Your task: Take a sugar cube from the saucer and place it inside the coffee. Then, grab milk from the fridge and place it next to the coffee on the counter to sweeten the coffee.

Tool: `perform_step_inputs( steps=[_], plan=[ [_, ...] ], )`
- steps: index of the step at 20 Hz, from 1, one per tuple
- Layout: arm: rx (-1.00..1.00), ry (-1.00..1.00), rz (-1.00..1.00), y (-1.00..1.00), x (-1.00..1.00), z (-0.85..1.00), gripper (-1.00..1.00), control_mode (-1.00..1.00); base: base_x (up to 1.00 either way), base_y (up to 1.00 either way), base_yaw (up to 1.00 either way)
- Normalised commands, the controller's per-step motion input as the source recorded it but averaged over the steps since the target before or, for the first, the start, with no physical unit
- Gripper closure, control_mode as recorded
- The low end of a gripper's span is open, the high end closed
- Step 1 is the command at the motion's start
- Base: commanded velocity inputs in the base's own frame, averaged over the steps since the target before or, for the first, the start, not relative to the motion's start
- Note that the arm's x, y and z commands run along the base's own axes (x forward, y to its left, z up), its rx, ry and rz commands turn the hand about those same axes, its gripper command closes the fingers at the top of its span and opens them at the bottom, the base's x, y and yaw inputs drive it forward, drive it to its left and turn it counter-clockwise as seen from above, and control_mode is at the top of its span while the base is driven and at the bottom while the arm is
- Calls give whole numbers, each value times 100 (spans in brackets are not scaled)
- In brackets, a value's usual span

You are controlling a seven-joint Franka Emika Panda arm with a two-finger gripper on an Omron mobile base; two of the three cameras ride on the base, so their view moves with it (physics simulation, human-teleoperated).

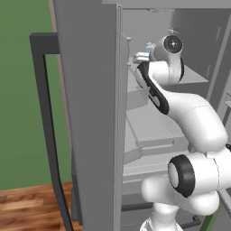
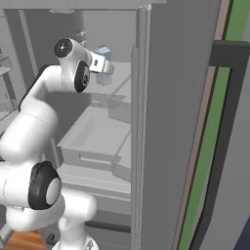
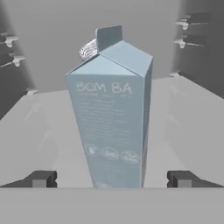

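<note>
Hand view: milk carton stands between spread fingers

Hand view shows the milk upright on a pale grey fridge shelf, one edge turned toward the camera, its gabled top and a round cap plain to see. The two dark fingertips of the hand sit far apart, one on each side of the carton's base, with clear space between each tip and the carton. The jaws are spread wide and grip nothing.

In the left base view the white arm reaches up into the open fridge, its wrist at the upper shelf, where a small patch of the pale blue carton peeks out beside the hand. In the right base view the hand points at the same carton, which stands on the upper shelf, above the white inner shelves and bins lower down. The fridge door stands open to the arm's right.
</note>
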Motion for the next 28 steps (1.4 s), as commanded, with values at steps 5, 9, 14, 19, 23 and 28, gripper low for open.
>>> perform_step_inputs(
  steps=[5, 9, 14, 19, 23, 28],
  plan=[
    [-2, 0, -4, 0, 40, -3, -100, -100, 0, 0, 0],
    [0, 0, -5, 0, 24, 0, -100, -100, 0, 0, 0],
    [0, -2, -3, -2, 18, 0, 100, -100, 0, 0, 0],
    [-1, -3, -1, -13, 12, -5, 100, -100, 0, 0, 0],
    [0, 0, 0, 0, -17, 0, 100, -100, 0, 0, 0],
    [0, -9, 0, -15, -97, 12, 100, -100, 0, 0, 0]
  ],
)
